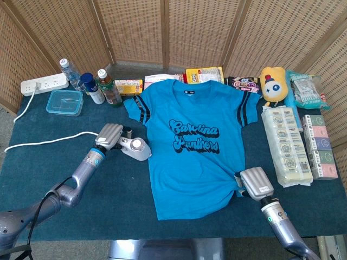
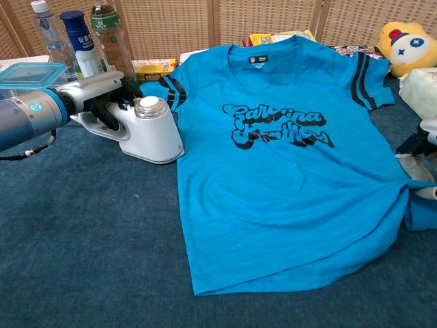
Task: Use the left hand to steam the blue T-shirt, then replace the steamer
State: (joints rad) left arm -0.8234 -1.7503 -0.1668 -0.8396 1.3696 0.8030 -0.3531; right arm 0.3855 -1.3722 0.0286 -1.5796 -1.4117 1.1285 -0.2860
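The blue T-shirt [image 1: 192, 146] [image 2: 287, 171] lies flat, print up, in the middle of the table. A white steamer [image 1: 135, 147] [image 2: 151, 128] stands on the cloth just off the shirt's left sleeve. My left hand [image 1: 109, 135] [image 2: 95, 92] grips its handle, fingers wrapped around it. A white cord [image 1: 43, 142] trails left from the steamer. My right hand [image 1: 255, 184] [image 2: 422, 147] holds the shirt's lower right hem, where the fabric is bunched. In the chest view that hand shows only at the frame edge.
Bottles [image 1: 97, 86] [image 2: 85, 37], a clear lidded box [image 1: 65, 102] and a power strip [image 1: 43, 84] stand at the back left. Snack packs [image 1: 203, 75] line the far edge. A yellow plush toy [image 1: 272, 85] and wrapped packs [image 1: 286, 146] fill the right side.
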